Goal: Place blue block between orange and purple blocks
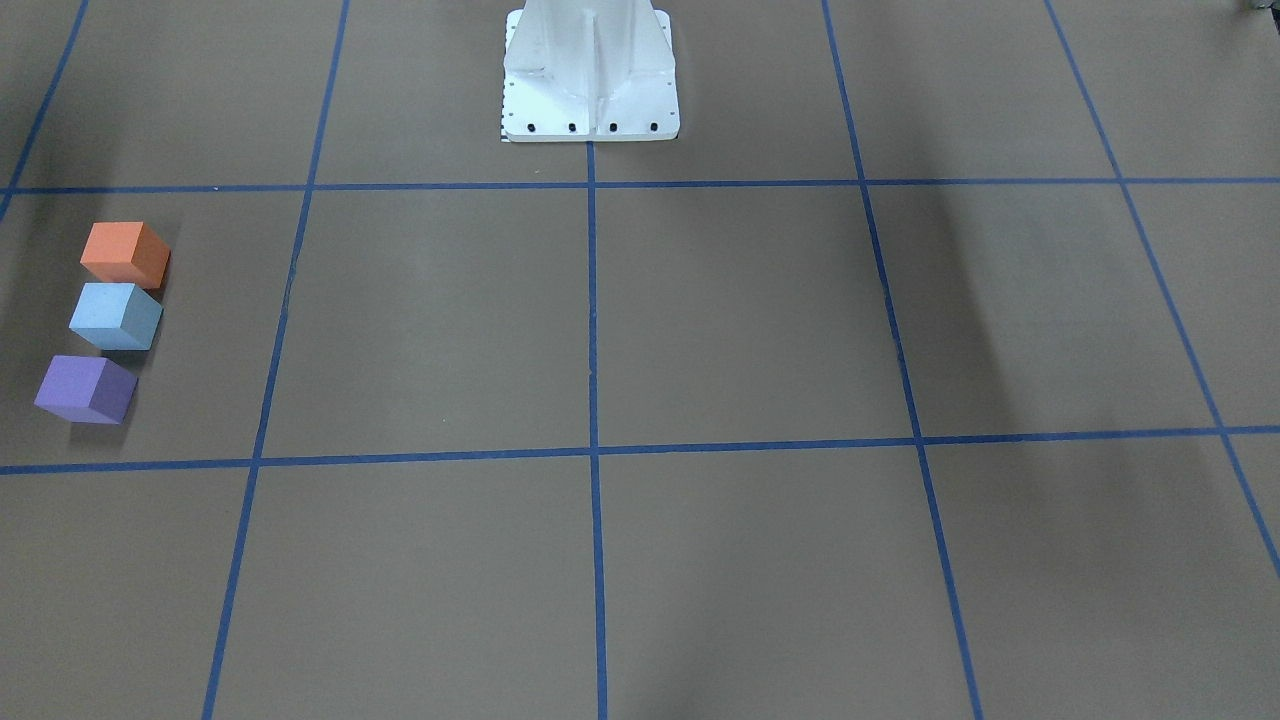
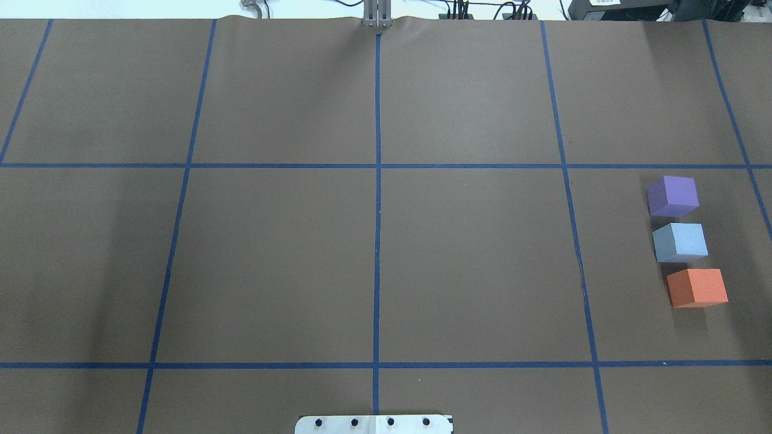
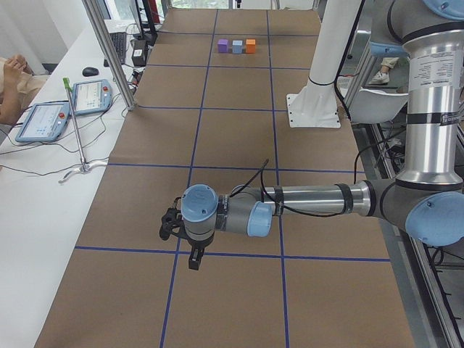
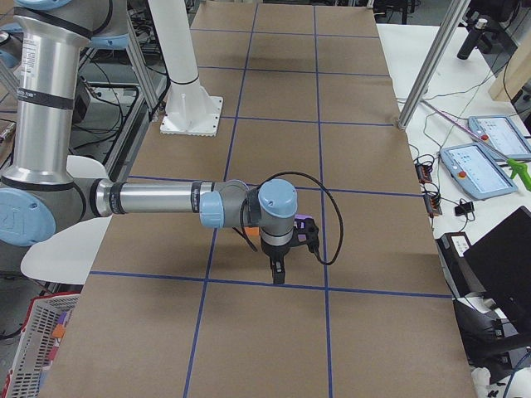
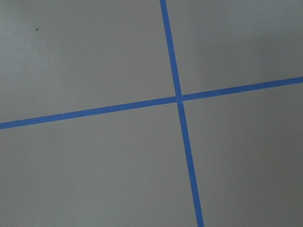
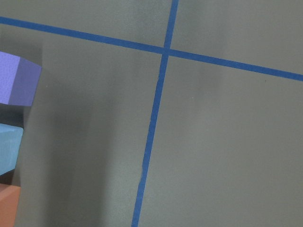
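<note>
The orange block (image 1: 125,254), light blue block (image 1: 115,316) and purple block (image 1: 86,389) sit in a row on the brown table, the blue one in the middle with small gaps on both sides. In the overhead view the row lies at the right: purple (image 2: 672,196), blue (image 2: 680,242), orange (image 2: 696,287). The right wrist view shows their edges at its left: purple (image 6: 16,78), blue (image 6: 9,149), orange (image 6: 8,205). My right gripper (image 4: 278,274) hangs over the table beside the row. My left gripper (image 3: 194,259) hangs far from the blocks (image 3: 237,46). I cannot tell whether either is open.
The white robot pedestal (image 1: 590,75) stands at the table's middle edge. Blue tape lines (image 2: 377,181) divide the brown table into squares. Control tablets (image 3: 43,119) and cables lie on the white side bench beyond the far edge.
</note>
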Controlling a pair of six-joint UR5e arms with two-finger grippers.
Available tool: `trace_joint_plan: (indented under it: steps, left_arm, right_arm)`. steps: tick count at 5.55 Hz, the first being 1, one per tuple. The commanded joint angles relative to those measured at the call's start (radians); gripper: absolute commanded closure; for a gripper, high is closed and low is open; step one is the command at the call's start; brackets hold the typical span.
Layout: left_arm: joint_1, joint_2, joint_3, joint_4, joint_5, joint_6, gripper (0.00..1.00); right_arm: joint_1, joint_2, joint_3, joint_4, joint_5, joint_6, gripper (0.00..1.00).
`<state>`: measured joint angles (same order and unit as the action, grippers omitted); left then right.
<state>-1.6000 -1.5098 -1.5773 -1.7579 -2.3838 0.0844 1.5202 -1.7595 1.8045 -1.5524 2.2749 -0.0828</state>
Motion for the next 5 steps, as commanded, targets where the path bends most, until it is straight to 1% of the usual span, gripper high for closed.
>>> trace_joint_plan:
  steps: [1, 5]
  left_arm:
    - [0.000, -0.003, -0.001, 0.000, 0.000, 0.000, 0.00]
    - [0.000, -0.010, -0.001, 0.000, 0.002, 0.000, 0.00]
  right_arm:
    - [0.000, 0.000, -0.001, 0.000, 0.000, 0.000, 0.00]
    - [0.000, 0.000, -0.001, 0.000, 0.002, 0.000, 0.00]
